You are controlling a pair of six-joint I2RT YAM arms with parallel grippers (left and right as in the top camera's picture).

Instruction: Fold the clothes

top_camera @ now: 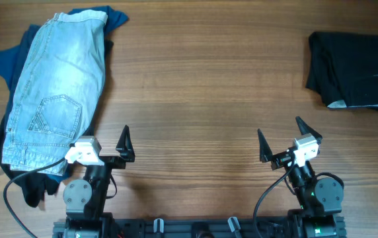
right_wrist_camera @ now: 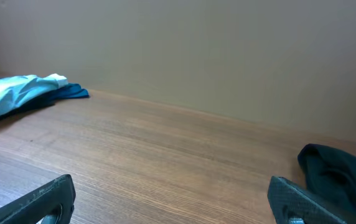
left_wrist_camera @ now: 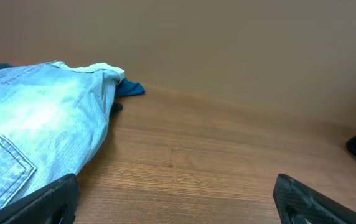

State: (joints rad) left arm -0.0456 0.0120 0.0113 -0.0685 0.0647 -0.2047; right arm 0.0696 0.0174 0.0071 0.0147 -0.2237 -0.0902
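Note:
Light-blue denim shorts (top_camera: 57,86) lie on top of a dark blue garment (top_camera: 7,59) in a loose pile at the table's left side; the shorts also show in the left wrist view (left_wrist_camera: 35,118) and far off in the right wrist view (right_wrist_camera: 16,90). A folded black garment (top_camera: 354,69) lies at the far right, its edge in the right wrist view (right_wrist_camera: 343,171). My left gripper (top_camera: 103,142) is open and empty near the front edge, just right of the pile. My right gripper (top_camera: 287,139) is open and empty near the front edge at the right.
The wooden table (top_camera: 202,86) stretches between the pile and the black garment. A cable (top_camera: 17,182) loops from the left arm's base over the pile's near corner. A plain wall stands behind the table's far edge.

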